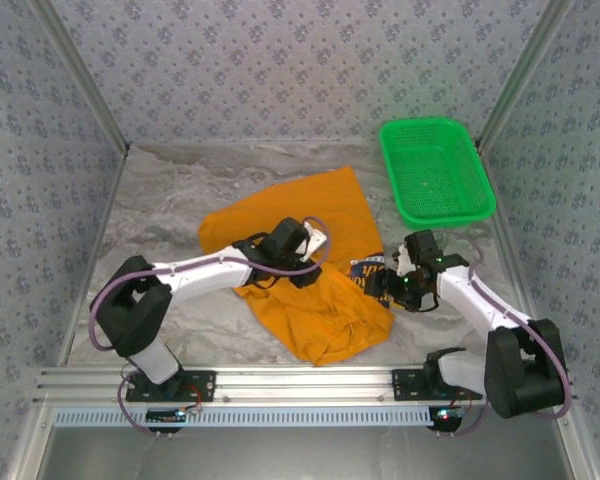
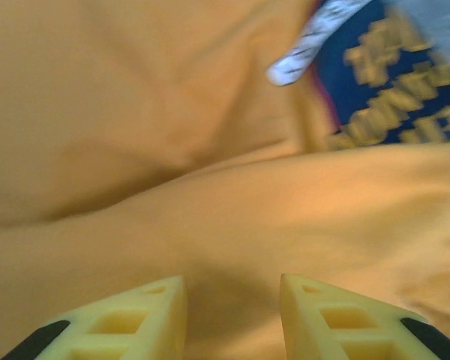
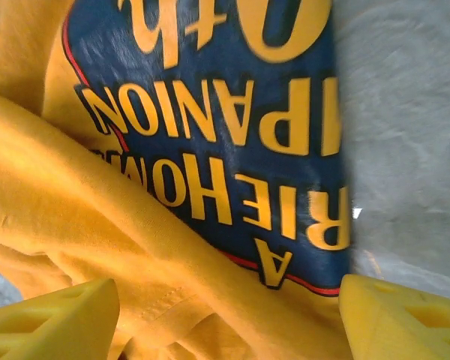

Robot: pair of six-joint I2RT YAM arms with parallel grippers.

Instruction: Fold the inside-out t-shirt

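The t-shirt (image 1: 330,200) lies rumpled in the middle of the table (image 1: 160,200), with its lower part bunched toward 5 o'clock and the basket (image 1: 420,125) well apart at 1 o'clock. My left gripper (image 2: 232,289) hangs just over the cloth, fingers apart and holding nothing. My right gripper (image 3: 225,289), fingers wide apart, hangs over the blue print (image 3: 232,127) at the shirt's 3 o'clock edge. I judge the cloth light and limp, likely to drag in layers, so I'd pinch a hem or seam edge, not a loose bulge.
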